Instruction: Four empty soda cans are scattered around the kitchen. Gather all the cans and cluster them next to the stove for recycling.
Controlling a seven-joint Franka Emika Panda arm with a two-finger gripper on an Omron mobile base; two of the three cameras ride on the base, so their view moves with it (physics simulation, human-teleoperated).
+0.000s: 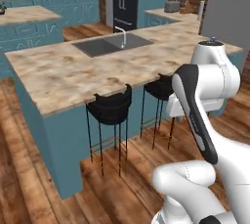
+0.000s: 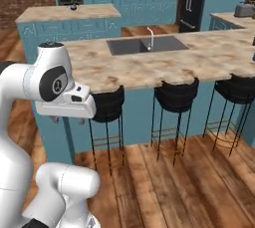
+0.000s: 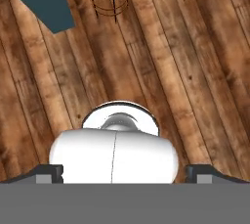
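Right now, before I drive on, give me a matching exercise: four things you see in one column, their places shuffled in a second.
1 sink
2 stools
3 toaster
4 claw

A open, facing the wood floor
B under the island overhang
C set in the island top
D on the far right counter

Pairs: 1-C, 2-B, 3-D, 4-A

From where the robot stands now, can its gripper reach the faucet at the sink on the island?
Probably not. The gripper is open and points down at the wooden floor, folded close to the base. The faucet stands far across the counter, and stools line the near edge.
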